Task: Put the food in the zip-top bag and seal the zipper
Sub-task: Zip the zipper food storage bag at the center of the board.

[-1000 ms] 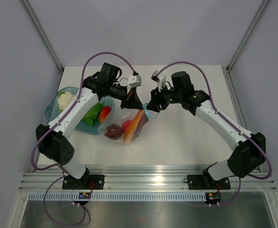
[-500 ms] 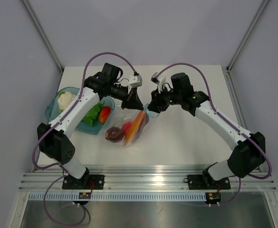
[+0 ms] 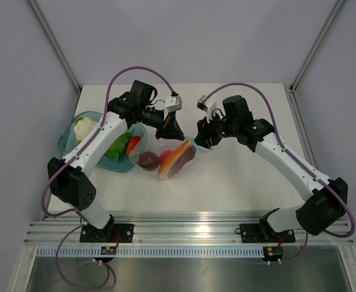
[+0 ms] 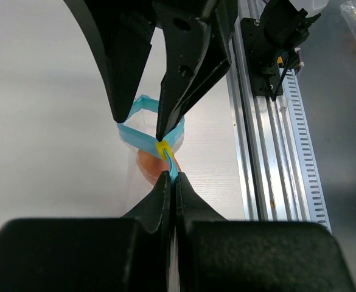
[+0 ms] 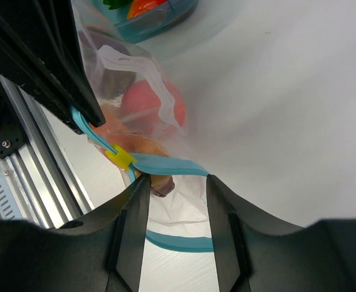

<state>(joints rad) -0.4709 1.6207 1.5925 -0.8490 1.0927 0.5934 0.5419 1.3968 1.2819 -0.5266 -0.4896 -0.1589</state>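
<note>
The clear zip-top bag (image 3: 176, 163) hangs above the table's middle with a dark purple piece (image 3: 146, 160), a red round piece (image 3: 165, 159) and an orange carrot-like piece (image 3: 179, 156) of food in it. My left gripper (image 3: 170, 130) is shut on the teal-blue zipper strip (image 4: 170, 167), just behind its yellow slider (image 4: 163, 148). My right gripper (image 3: 200, 140) is open, and its fingers (image 5: 132, 226) straddle the bag's gaping mouth. The zipper (image 5: 165, 164) loops between them, beside the slider (image 5: 121, 157). The red piece (image 5: 148, 102) shows through the plastic.
A teal translucent bowl (image 3: 70, 143) stands at the left with a white cauliflower (image 3: 83, 126), green pieces (image 3: 120, 145) and a red-orange piece (image 3: 134, 143) in it. An aluminium rail (image 3: 190, 230) runs along the near edge. Grey walls enclose the table.
My right gripper has moved a little right and nearer, drawing the bag's mouth sideways. The bag and its food have shifted up toward the grippers. My left gripper has stayed put.
</note>
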